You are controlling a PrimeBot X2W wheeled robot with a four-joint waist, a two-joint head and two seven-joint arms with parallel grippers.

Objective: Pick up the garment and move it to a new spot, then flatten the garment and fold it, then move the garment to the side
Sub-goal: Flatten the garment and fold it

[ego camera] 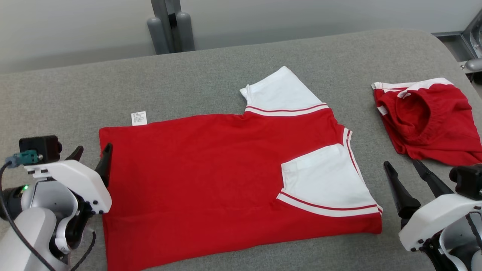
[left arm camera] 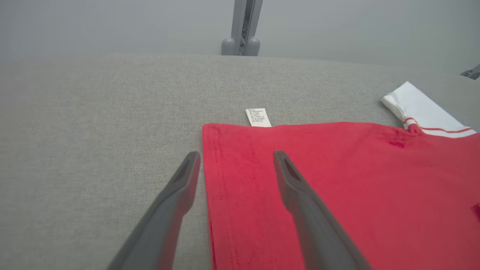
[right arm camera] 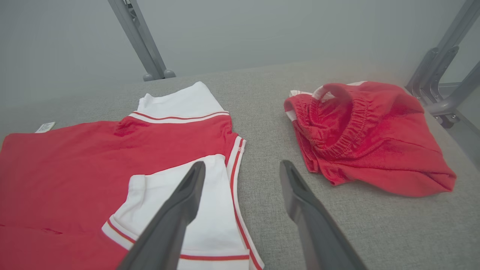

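The garment (ego camera: 211,177) is a red T-shirt with white sleeves, lying folded lengthwise and flat on the grey table (ego camera: 226,67). One white sleeve sticks out at the far side and the other lies folded over the red body; a small white label (ego camera: 138,117) pokes out at the far left corner. My left gripper (ego camera: 92,154) is open at the shirt's left hem (left arm camera: 225,180), one finger over the cloth and one over the table. At the shirt's right edge (right arm camera: 234,165) hangs my right gripper (ego camera: 404,167), open and holding nothing.
Crumpled red shorts (ego camera: 427,120) with white trim and an elastic waistband lie at the table's right. A grey post (ego camera: 171,26) stands behind the far edge and a metal frame (right arm camera: 438,75) beyond the right end. Bare grey table lies at the far left.
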